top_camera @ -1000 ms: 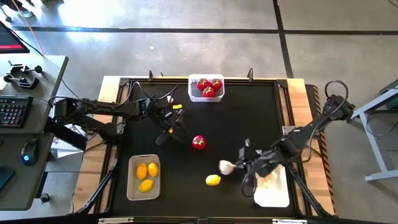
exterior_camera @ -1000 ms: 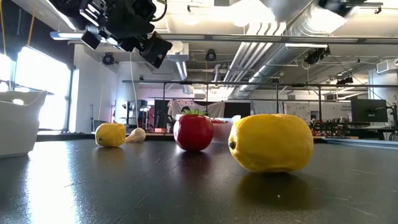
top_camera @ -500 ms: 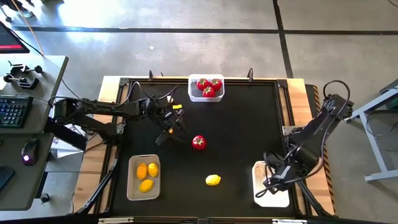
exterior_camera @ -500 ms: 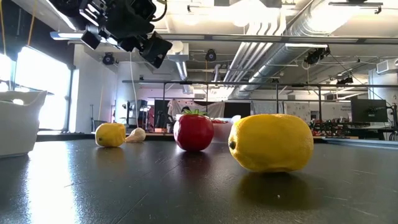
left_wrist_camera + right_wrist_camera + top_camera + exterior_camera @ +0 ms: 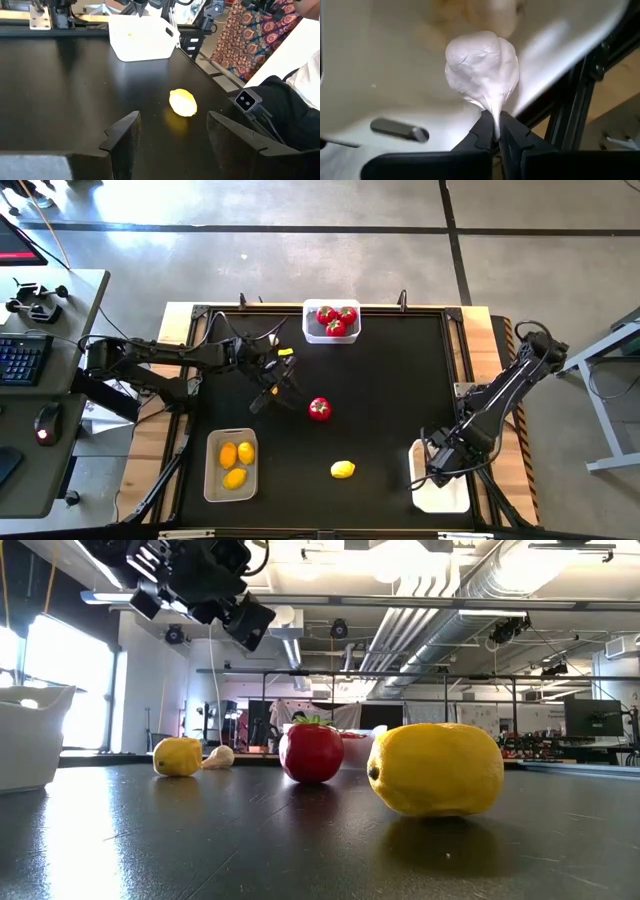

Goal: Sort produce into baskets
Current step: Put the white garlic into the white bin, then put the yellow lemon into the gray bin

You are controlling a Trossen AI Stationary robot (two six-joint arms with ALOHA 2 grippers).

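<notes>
Sorting is judged well advanced. Lower right of the high view: right gripper (image 5: pixel 492 131) pinches a garlic bulb (image 5: pixel 481 67) by its stem over the white basket (image 5: pixel 440 496). Left gripper (image 5: pixel 170 134), centre-left, spread wide, empty. Left to sort: one tomato (image 5: pixel 319 409) mid-table, one lemon (image 5: pixel 343 470) lower centre, another yellow fruit and a garlic bulb by the left arm.

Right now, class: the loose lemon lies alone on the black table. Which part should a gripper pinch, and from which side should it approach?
Pinch the lemon across its narrow middle, coming straight down from above. It lies on its side, an oval with nothing touching it, so the fingers can probably straddle its short width.
</notes>
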